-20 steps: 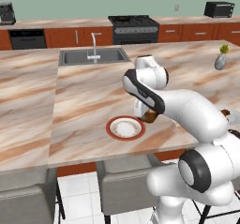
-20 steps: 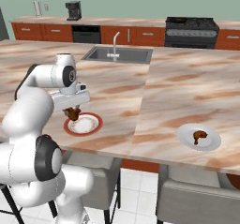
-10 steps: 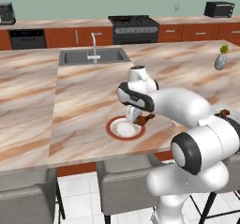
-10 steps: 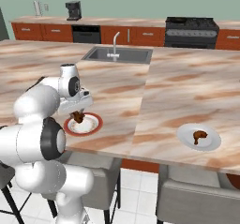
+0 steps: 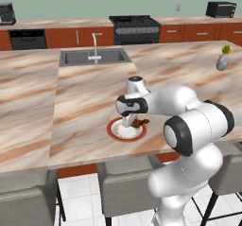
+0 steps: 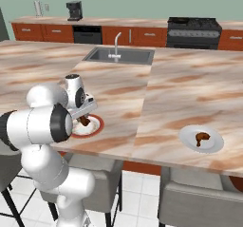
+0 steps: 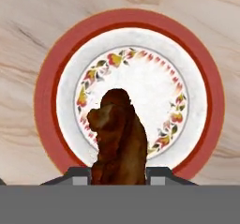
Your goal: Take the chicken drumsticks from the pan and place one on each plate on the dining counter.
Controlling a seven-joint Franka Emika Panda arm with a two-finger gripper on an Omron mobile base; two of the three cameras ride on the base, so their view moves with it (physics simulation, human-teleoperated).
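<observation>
So the gripper [image 7: 117, 176] is pinching a chicken drumstick [image 7: 117, 141] between its fingertips, hanging right over the red-rimmed plate [image 7: 47, 87] on the dining counter [image 5: 85, 102]. In the hand view the meat covers a strip from the plate's centre toward 6 o'clock, with the floral ring peeking out around it. The other drumstick [image 6: 202, 137] is already sitting on the pale plate [image 6: 187, 136], well off at 3 o'clock in the right base view, so this looks like the last drop.

What could go wrong, I reckon: I can't tell whether the drumstick is touching the plate yet. If it lets go too high, that glossy piece could bounce or roll toward the rim and slide onto the marble. It also sits toward the near edge rather than dead centre, so a sticky release could drag it off as the fingers part.
</observation>
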